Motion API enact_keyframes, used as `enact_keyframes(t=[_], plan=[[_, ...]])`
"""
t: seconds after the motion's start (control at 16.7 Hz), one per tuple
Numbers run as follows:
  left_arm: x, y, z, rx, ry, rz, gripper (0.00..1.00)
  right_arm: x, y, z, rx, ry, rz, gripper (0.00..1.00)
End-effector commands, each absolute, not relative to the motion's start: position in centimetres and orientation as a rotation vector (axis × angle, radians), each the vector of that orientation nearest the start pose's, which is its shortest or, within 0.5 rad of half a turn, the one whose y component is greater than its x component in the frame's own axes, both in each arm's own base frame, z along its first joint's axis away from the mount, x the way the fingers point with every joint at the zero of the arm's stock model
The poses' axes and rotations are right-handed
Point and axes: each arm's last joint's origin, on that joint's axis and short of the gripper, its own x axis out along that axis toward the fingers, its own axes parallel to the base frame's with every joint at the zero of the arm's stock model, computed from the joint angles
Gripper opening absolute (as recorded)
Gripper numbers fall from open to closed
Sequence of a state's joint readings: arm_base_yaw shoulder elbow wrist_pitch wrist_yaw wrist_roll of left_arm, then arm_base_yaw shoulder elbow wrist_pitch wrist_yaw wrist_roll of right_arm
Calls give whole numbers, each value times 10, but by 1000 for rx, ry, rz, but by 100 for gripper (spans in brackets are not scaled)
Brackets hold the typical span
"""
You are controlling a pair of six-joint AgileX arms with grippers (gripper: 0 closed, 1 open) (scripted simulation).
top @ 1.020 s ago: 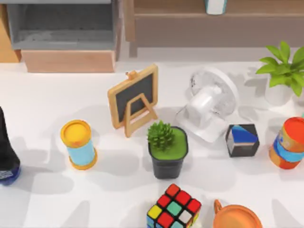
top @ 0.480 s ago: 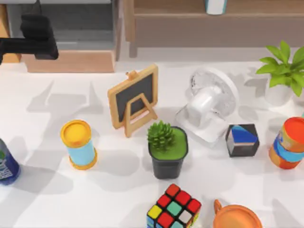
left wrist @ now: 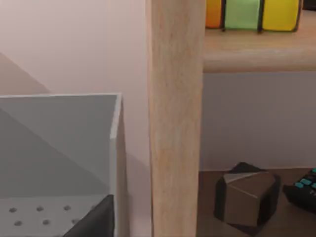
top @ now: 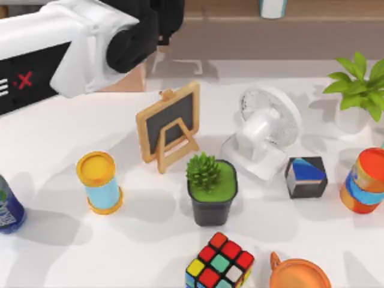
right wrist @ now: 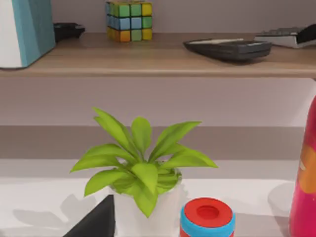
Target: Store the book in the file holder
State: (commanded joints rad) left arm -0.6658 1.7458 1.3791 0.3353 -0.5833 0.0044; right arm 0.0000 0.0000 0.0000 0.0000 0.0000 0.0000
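The book (top: 273, 7) stands upright on the long brown shelf (top: 300, 33) at the back, light blue with a white panel; it shows again as the book (right wrist: 22, 29) in the right wrist view. In the left wrist view the grey file holder (left wrist: 59, 143) sits close beside a wooden shelf post (left wrist: 175, 118). My left arm (top: 72, 54) reaches across the back left of the table and covers the file holder from above. Its dark gripper end (top: 161, 17) lies at the back edge, between holder and shelf, well left of the book.
On the table stand a chalkboard easel (top: 170, 125), a white fan (top: 264, 135), a succulent pot (top: 211, 189), a yellow-blue can (top: 99, 182), a Rubik's cube (top: 219, 262), an orange mug (top: 299, 275), a dark cube (top: 306, 177), a leafy plant (top: 357, 90) and a blue bottle (top: 7, 210).
My left arm has swung up from the table's left edge to the back left. It now lies over the file holder, with its end near the shelf.
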Motion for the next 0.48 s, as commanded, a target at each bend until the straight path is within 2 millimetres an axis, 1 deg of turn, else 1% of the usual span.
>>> enact_keyframes(t=[0.12, 0.24, 0.36, 0.48], plan=[[365, -286, 303, 10, 29, -55, 100, 106, -1, 160, 0, 0, 0, 100], [383, -328, 275, 9, 22, -45, 100, 106, -1, 160, 0, 0, 0, 100], [394, -362, 248, 5, 13, -36, 100, 106, -1, 160, 0, 0, 0, 100], [400, -385, 225, -1, 3, -28, 100, 106, -1, 160, 0, 0, 0, 100]])
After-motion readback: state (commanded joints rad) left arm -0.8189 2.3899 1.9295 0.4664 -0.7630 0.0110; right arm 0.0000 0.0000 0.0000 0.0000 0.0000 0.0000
